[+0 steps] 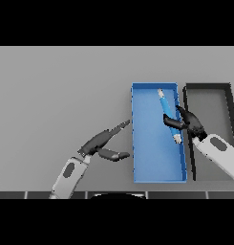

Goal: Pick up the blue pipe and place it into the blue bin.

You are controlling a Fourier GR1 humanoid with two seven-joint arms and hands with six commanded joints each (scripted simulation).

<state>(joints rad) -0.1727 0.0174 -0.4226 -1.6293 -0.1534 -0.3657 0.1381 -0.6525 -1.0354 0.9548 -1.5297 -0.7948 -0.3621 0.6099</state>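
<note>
Step in hand, by the look of it: setting the pipe point(168, 115) down inside the blue bin point(155, 168). Best done by lowering until the pipe rests on the bin floor, then uncurling the fingers slowly and lifting straight up, so nothing drags along the right wall. Worth keeping the pipe parallel to the long walls, since it lies close to the right one and could catch on the rim if turned.

Pipe now over the bin's far right part, slanting from near the far right corner toward the middle of the right wall; whether touching the floor or held just above it cannot be told. Right hand point(187, 122) reaching in across the bin's right wall from the table's near right, over the black bin point(230, 103), fingers curled round the pipe's lower half. Left hand point(103, 143) idle on the table just left of the bin, fingers stretched and relaxed, holding nothing.
</note>
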